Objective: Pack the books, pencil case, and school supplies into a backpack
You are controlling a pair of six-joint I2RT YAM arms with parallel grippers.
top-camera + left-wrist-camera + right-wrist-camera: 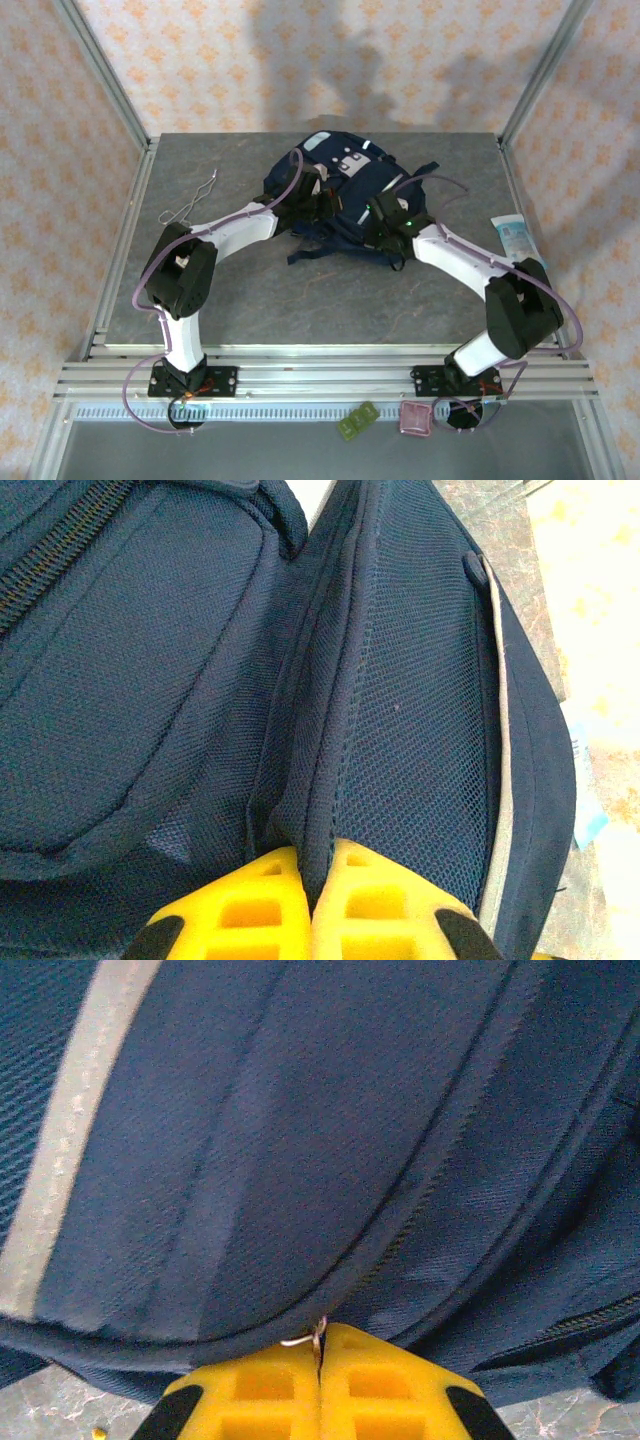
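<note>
The navy backpack (350,185) lies at the back middle of the table, grey patch up. My left gripper (312,197) is at its left side, and in the left wrist view the left gripper (310,865) is shut on a fold of the backpack's (420,710) mesh fabric. My right gripper (385,228) is at the pack's near right edge. Up close, the right gripper (320,1332) is shut on the fabric at the seam of the backpack (300,1140). The books and pencil case are out of view.
A thin bent wire (195,200) lies at the table's left. A pale blue-and-white packet (518,240) lies at the right edge. A small green square piece (357,421) and a pink one (416,420) sit below the front rail. Dark straps (320,250) trail toward me.
</note>
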